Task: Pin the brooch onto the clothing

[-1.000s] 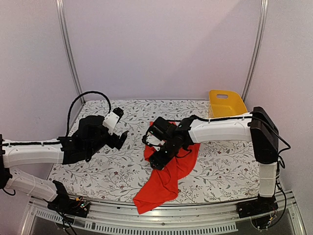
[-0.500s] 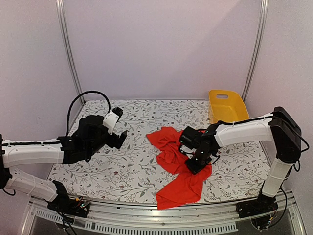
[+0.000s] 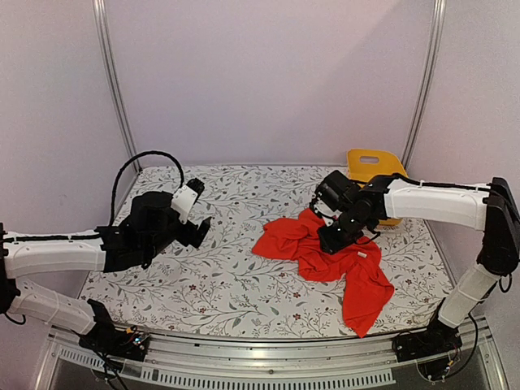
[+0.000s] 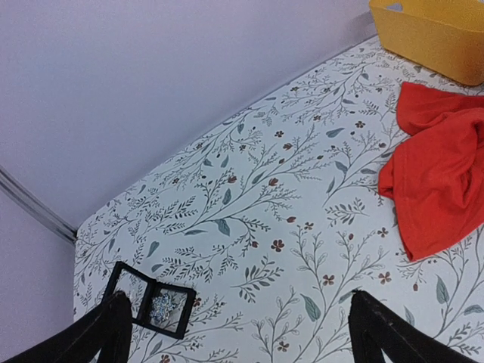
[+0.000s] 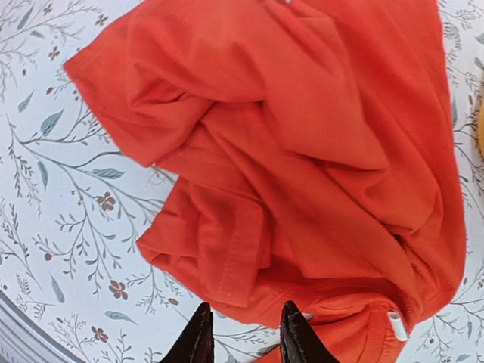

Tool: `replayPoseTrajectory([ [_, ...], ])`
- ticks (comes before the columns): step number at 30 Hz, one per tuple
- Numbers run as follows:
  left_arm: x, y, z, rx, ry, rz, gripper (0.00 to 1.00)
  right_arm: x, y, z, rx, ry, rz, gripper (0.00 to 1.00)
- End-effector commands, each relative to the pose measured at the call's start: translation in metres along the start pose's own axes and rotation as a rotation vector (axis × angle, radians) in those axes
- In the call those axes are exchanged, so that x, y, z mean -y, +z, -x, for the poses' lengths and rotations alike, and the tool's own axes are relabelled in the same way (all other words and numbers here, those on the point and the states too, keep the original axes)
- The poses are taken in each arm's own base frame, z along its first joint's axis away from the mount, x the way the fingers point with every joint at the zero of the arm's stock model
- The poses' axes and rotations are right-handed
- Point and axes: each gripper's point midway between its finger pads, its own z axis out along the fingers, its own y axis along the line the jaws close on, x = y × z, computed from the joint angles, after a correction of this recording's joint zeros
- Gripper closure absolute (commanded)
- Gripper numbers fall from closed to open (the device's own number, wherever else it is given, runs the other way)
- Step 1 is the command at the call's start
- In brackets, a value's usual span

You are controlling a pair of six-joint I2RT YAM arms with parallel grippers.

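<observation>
The red-orange T-shirt (image 3: 357, 272) lies crumpled on the table's right half; it also shows in the left wrist view (image 4: 442, 181) and fills the right wrist view (image 5: 302, 136). My right gripper (image 3: 334, 238) hovers over its middle folds, jaws a narrow gap apart with nothing between the fingertips (image 5: 246, 333). The brooch (image 4: 161, 305), a tiny glittery cluster, sits in an open black display box (image 4: 121, 283) on the table at far left. My left gripper (image 4: 234, 329) is wide open and empty, well above the table near the box; in the top view (image 3: 201, 231) it hides the box.
A yellow plastic basket (image 3: 375, 166) stands at the back right, just behind the right arm, and shows in the left wrist view (image 4: 431, 34). The floral tablecloth (image 3: 236, 280) covers the table. Frame posts rise at the back corners.
The right arm has swung from the table's middle to the right and back, and the shirt has shifted right with it, now spread toward the front right. The left arm has not moved.
</observation>
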Motion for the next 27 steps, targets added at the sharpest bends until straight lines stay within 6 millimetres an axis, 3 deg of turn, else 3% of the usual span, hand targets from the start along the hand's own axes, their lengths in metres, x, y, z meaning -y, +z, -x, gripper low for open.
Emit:
replayPoseTrajectory([
  [1,-0.003,0.003,0.006,0.001,-0.013,0.001,0.0,-0.021,0.014,-0.008,-0.006,0.032,0.082,0.72],
  [9,0.003,0.007,-0.001,-0.036,0.009,-0.017,0.0,-0.026,0.061,-0.027,-0.108,0.067,0.077,0.67],
  [14,0.007,0.007,-0.002,-0.038,0.008,-0.035,0.0,-0.026,0.075,-0.036,-0.146,0.055,0.066,0.66],
  [17,0.01,0.009,-0.003,-0.04,0.019,-0.05,0.0,-0.027,0.076,-0.038,-0.151,0.055,0.074,0.77],
  [20,0.02,0.01,-0.004,-0.039,0.045,-0.095,0.01,-0.035,0.071,-0.036,-0.155,0.048,0.123,1.0],
  [22,0.033,0.01,0.002,-0.026,0.077,-0.171,0.01,-0.035,0.062,-0.03,-0.138,0.045,0.125,1.0],
  [27,0.084,0.001,0.028,0.086,0.281,-0.479,0.01,-0.026,0.006,0.01,0.016,0.01,0.095,1.0],
])
